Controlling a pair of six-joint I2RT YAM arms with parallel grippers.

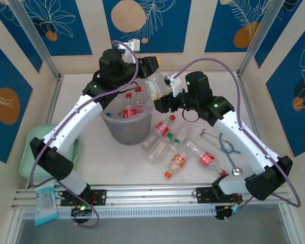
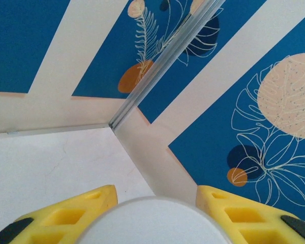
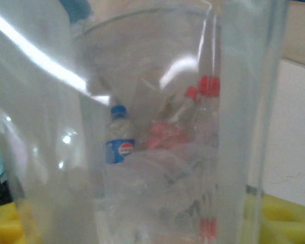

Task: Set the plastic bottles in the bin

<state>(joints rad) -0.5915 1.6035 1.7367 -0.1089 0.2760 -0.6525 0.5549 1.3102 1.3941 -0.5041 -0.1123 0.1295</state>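
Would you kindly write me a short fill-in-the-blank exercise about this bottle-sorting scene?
In the top view, the loose bottles lie to the ___ of the bin.
The Pepsi bottle inside the bin has a ___ cap.
The pale green tray sits by the ___ arm's base.
The left claw grips a clear bottle; its fingers are ___.
Missing words: right, blue, left, yellow.

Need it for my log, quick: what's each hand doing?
Left hand: closed on the clear bottle, at its pale end.
Right hand: opening beside the clear bottle.
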